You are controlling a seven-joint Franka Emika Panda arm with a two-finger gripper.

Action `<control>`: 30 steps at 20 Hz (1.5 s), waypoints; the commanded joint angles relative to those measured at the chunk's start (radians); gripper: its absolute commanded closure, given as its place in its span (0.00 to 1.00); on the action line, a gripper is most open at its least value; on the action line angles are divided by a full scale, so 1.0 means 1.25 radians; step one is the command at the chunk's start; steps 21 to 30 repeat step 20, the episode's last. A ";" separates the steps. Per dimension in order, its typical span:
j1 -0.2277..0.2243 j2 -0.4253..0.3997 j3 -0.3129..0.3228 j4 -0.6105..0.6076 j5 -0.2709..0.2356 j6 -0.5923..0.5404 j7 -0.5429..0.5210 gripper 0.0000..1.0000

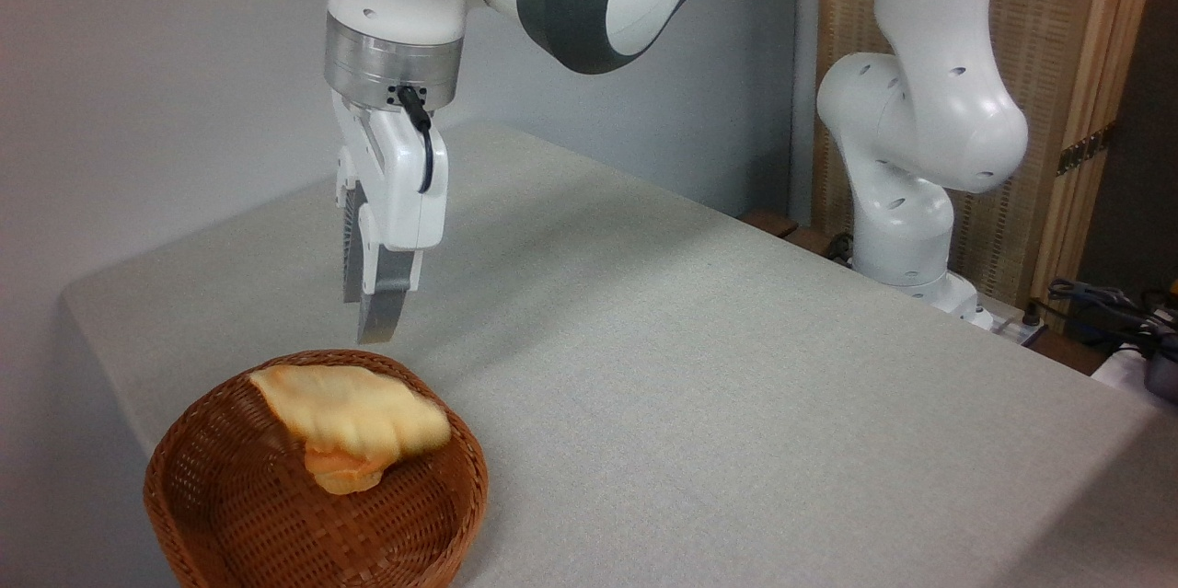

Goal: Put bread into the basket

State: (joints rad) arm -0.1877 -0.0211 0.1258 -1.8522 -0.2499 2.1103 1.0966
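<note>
Bread (354, 413) lying inside wicker basket (230, 514) at table's (736, 367) left front corner
Pale roll is dropping onto a smaller orange bun (342, 470); gripper (368, 317) hangs just above the basket's far rim, empty, finger gap indiscernible edge-on

One fixed cam only, so no 2nd view to share anything with. It sits off the near edge of the grey cloth-covered table (699, 367), raised a bit, looking down and diagonally across the top twd the far corner and pale grey wall. Fairly close in: the round-cornered brown woven wicker basket (230, 514) fills the bottom-left corner, its lower rim cut by the frame edge. The white-and-grey robot arm (920, 128) has its base at right, on the far side of the table; upper links cropped by the top edge. Wooden slatted panel in the right bkgd.
</note>
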 commanded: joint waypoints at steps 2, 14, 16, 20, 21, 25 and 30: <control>-0.007 0.002 0.002 0.001 -0.015 0.003 -0.007 0.00; -0.014 -0.014 -0.063 0.052 0.179 -0.185 -0.303 0.00; -0.013 -0.013 -0.058 0.052 0.179 -0.202 -0.351 0.00; -0.011 -0.014 -0.054 0.052 0.180 -0.218 -0.355 0.00; -0.011 -0.014 -0.054 0.052 0.180 -0.218 -0.355 0.00; -0.011 -0.014 -0.054 0.052 0.180 -0.218 -0.355 0.00; -0.011 -0.014 -0.054 0.052 0.180 -0.218 -0.355 0.00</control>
